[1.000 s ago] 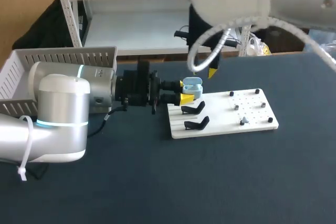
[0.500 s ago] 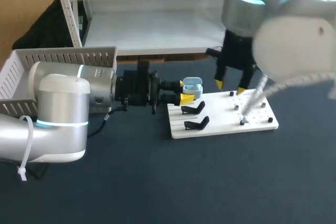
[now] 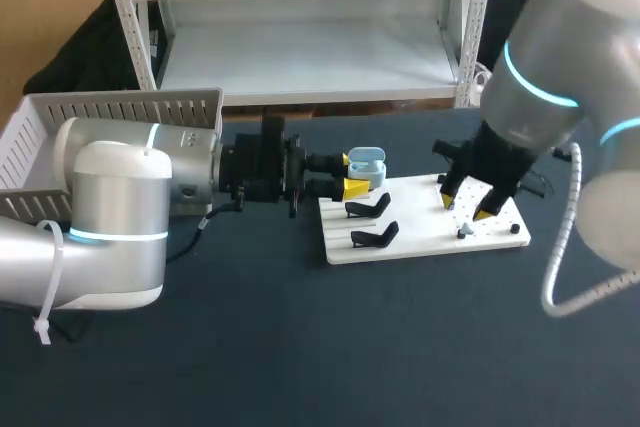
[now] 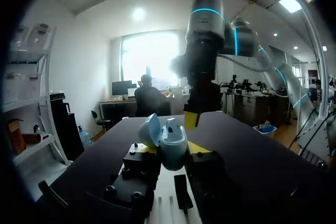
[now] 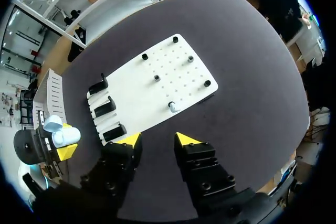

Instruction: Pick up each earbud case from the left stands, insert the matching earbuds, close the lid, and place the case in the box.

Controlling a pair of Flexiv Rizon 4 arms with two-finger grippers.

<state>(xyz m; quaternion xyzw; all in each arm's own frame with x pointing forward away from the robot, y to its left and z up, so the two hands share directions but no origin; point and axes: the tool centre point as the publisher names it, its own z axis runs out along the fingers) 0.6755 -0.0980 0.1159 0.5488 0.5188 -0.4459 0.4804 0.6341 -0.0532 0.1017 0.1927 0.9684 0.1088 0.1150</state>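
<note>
Head view: earbud case (image 3: 368,166) clamped in left pincer (image 3: 352,175).

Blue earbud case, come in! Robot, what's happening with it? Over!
Left gripper shut on open blue case, by the black stands. Right gripper open, empty, over the white board. Nothing in the way.

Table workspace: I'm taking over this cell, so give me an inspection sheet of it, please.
surface: dark table carrying a white board.
job's things: light blue earbud case, lid open; three black stands, empty; small pale piece on the board, maybe an earbud; white slotted box at the table's far left.
clutter: nothing seen.
grippers: left gripper shut on the earbud case; right gripper open above the board.
cables: white hose loops down at the table's right side.
surroundings: nothing seen reaching over the table.
</note>
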